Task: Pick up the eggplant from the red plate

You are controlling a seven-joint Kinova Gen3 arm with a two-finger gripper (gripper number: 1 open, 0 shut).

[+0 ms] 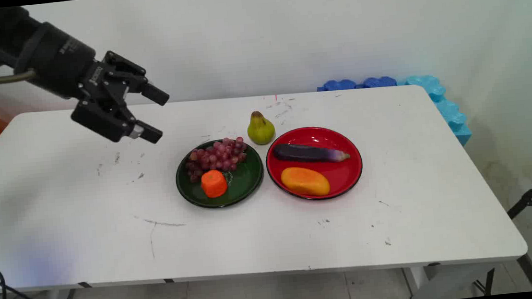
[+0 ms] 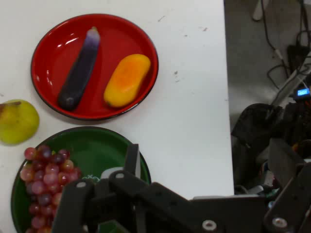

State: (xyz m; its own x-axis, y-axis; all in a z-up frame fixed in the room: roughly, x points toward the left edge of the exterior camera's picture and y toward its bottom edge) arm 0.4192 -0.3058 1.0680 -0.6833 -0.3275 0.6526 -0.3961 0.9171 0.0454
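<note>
The claw point(image 1: 156, 115) hung spread and empty above the table point(image 1: 84, 223); the green plate point(image 1: 249, 177) with grapes point(image 1: 216, 157) lay nearest, at its four o'clock.

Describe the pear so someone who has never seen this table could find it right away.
Find the two plates side by side in the middle of the white table: a green plate and a red plate. Just behind the gap between them, towards the wall, stands the pear, directly on the table. It is yellow-green with a brownish top, and the only fruit not on a plate.
</note>
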